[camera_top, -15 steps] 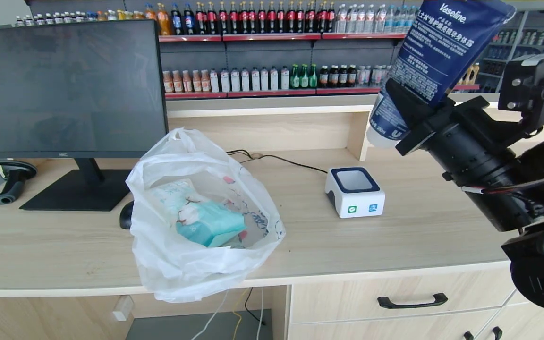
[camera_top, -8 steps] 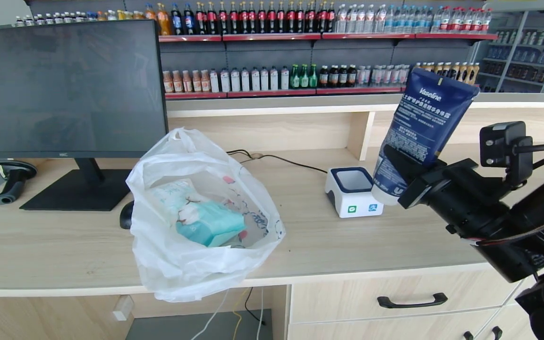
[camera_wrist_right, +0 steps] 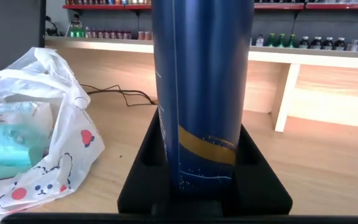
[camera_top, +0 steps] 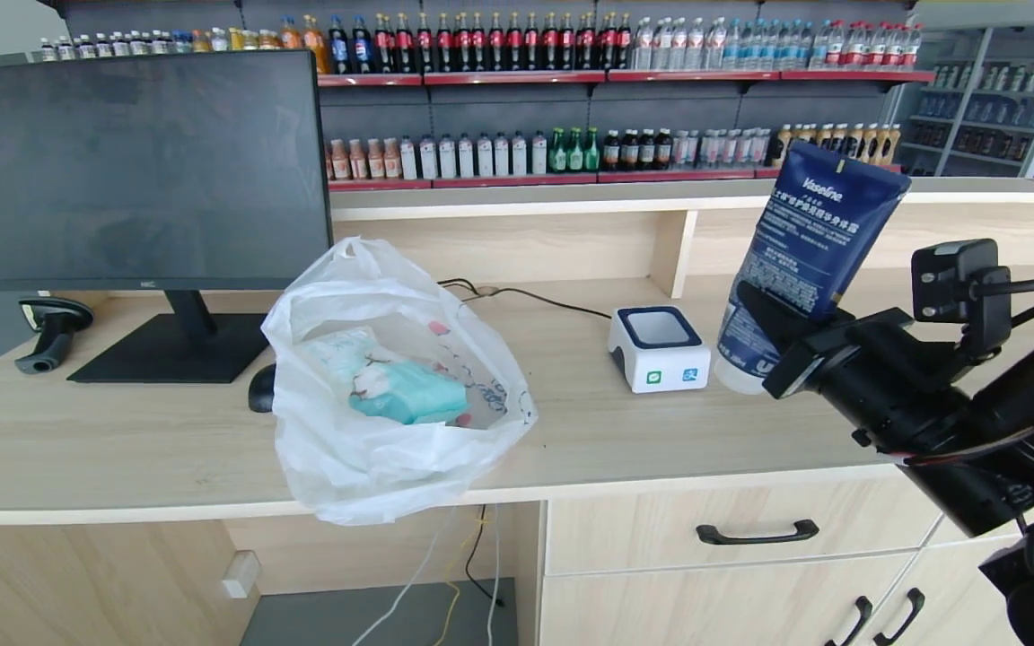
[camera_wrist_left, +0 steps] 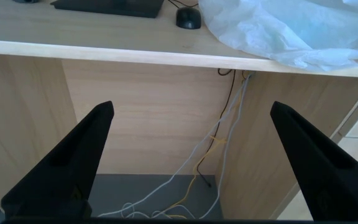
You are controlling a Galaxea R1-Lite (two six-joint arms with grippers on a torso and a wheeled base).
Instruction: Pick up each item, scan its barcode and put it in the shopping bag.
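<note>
Backing the wooden counter [camera_top: 122,440], bottle shelves [camera_top: 517,154]

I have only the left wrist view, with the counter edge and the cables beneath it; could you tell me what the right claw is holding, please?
Observer: The right claw is shut on a dark blue tube, held cap end down.
Operator: Thank you. Is it over the scanner's window?
Observer: No, the tube's cap is to the robot's right of the white scanner box, not above its window.
Operator: Is anything in the shopping bag?
Observer: Yes, a teal and white packet lies inside the shopping bag.
</note>
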